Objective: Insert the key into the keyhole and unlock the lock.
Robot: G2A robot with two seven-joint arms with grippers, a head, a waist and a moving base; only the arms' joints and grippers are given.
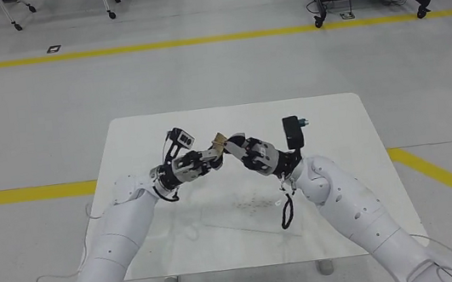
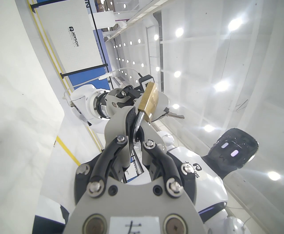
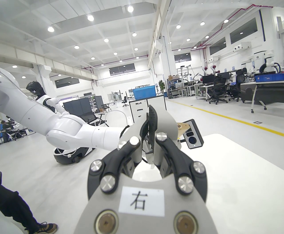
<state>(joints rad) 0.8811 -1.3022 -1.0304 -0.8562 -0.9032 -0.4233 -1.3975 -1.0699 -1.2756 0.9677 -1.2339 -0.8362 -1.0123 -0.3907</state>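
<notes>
**Key can miss the keyhole**

Top view: above the table (image 1: 335, 118), your left gripper (image 1: 210, 154) and right gripper (image 1: 236, 146) meet at the lock (image 1: 219, 139).

Left wrist view: the left one is clamped on the shackle (image 2: 137, 125). The key (image 2: 176, 115) lies beside the lock, so pushing may swing the lock away.

Right wrist view: the right fingers (image 3: 152, 119) are pressed together, probably on the key.

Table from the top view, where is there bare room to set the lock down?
Bare patches: the far strip of the table beyond both tools, and each far corner. Crowded at the middle, where the left tool with the lock meets the right tool holding the key; the arms cover the near sides.
</notes>
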